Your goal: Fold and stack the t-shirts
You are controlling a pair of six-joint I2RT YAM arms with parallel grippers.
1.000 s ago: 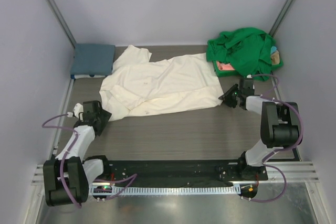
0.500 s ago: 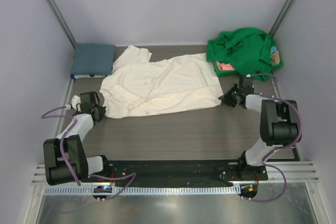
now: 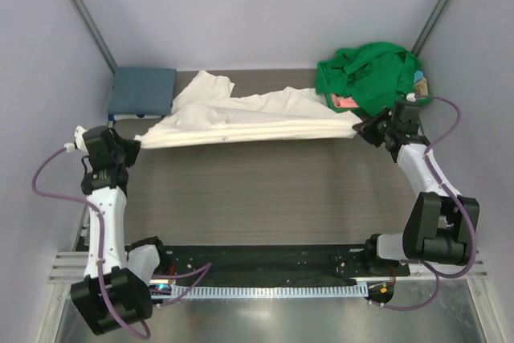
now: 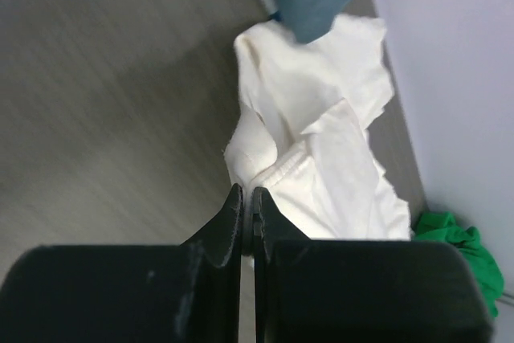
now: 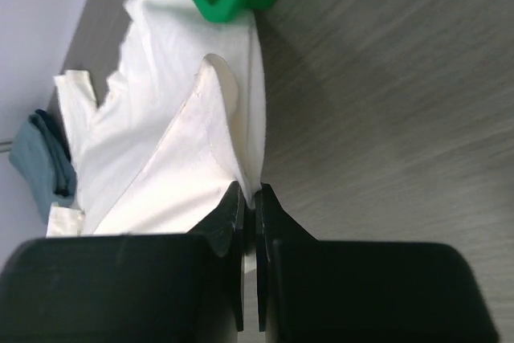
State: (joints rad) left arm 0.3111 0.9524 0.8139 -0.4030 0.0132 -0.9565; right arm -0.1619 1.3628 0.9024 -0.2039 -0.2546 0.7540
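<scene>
Cream t-shirt point(image 3: 257, 122) in both arms' fingers point(image 4: 225, 226)

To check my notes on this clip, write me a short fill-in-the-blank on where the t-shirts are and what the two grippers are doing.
1. The left gripper and right gripper both pinch the cream-white t-shirt, which is stretched ____ them.
2. The folded slate-blue t-shirt lies in the far ____ corner of the table.
3. The bright green t-shirt is heaped in the far ____ corner.
Missing words: between; left; right.
</scene>
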